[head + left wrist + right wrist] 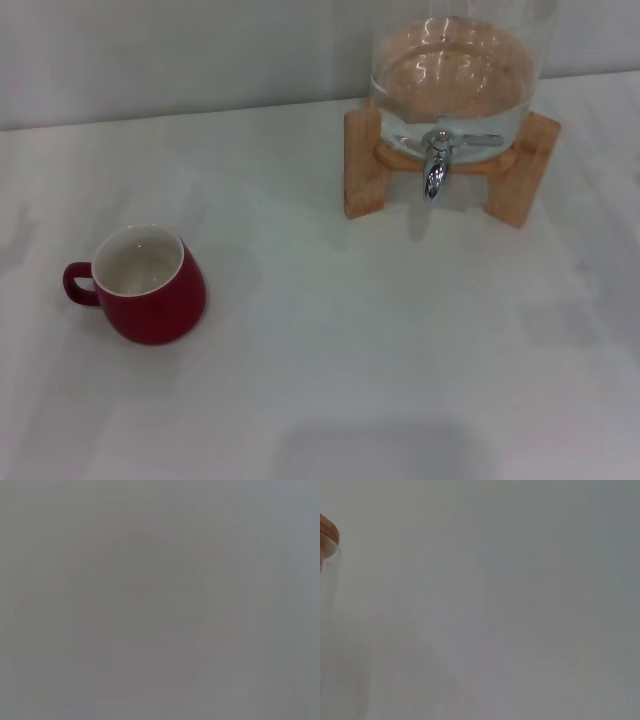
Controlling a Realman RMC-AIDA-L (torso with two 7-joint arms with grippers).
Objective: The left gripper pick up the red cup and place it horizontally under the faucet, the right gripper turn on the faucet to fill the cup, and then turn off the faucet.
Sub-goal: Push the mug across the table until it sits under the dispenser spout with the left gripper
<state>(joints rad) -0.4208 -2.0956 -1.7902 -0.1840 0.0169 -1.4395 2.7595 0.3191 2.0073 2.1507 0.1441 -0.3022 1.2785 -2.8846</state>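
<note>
Red cup (150, 290) upright, well apart from chrome faucet (436, 165); hands unseen.

The red cup (150, 287) stands upright on the worktop (350, 350) at the left, its handle pointing left. Well apart, at the right rear, the dispenser (450, 70) sits on its stand (362, 165), the faucet (436, 170) at its front.

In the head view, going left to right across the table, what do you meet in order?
Red cup's handle → red cup → left leg of the wooden stand → faucet → right leg of the stand. The glass dispenser sits on the stand. Neither gripper shows in this view.
</note>
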